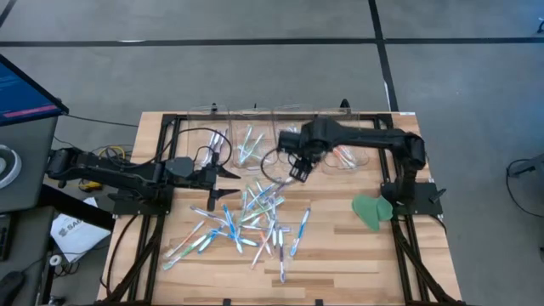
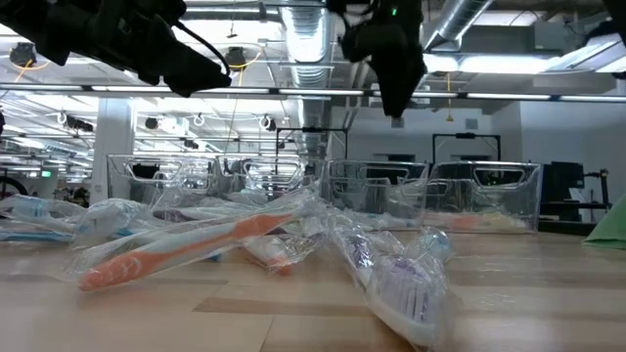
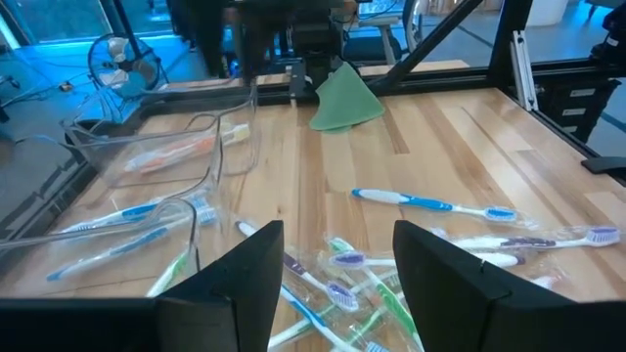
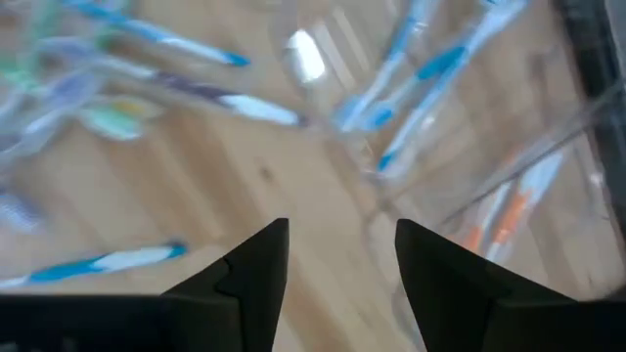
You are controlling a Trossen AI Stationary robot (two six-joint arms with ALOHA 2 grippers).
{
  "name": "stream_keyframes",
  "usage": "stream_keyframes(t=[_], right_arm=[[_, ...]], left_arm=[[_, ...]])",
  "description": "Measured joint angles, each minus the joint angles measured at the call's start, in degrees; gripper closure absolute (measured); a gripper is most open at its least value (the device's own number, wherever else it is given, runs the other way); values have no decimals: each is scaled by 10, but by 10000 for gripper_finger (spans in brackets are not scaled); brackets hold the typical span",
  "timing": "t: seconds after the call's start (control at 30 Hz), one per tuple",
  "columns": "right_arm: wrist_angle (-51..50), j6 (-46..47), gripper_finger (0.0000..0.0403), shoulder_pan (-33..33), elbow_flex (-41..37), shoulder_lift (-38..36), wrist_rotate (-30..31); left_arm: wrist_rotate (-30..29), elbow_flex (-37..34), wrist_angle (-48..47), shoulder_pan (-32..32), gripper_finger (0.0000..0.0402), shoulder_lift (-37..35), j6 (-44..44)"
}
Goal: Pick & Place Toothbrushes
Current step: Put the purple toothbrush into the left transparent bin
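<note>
Many toothbrushes (image 1: 251, 223) lie scattered in a heap on the middle of the wooden table, some in clear wrappers (image 2: 196, 244). More lie inside the clear bins (image 1: 255, 140) along the far edge: blue ones (image 4: 421, 73) in one, orange ones (image 4: 504, 215) in the bin beside it. My right gripper (image 1: 297, 172) hangs above the table between the heap and the bins, pointing steeply down, open (image 4: 337, 235), with nothing between its fingers. My left gripper (image 1: 228, 172) hovers open (image 3: 337, 244) at the heap's left, nearly level, holding nothing.
A crumpled green cloth (image 1: 370, 211) lies by the right arm's base. The black frame rails (image 1: 153, 246) run along the table's sides. A monitor (image 1: 25, 93) and papers stand off the table's left. Bare wood (image 1: 348, 255) shows at the near right.
</note>
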Motion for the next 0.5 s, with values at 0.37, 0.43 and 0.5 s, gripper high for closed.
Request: stream_keyframes(t=[0.37, 0.43, 0.5], right_arm=[[-92, 149, 219, 188, 0, -13, 92], [-94, 198, 221, 222, 0, -13, 126], [-93, 226, 224, 256, 0, -14, 153]], left_arm=[[0, 0, -5, -38, 215, 0, -10], [0, 0, -5, -43, 215, 0, -10], [-1, 0, -5, -44, 215, 0, -10]])
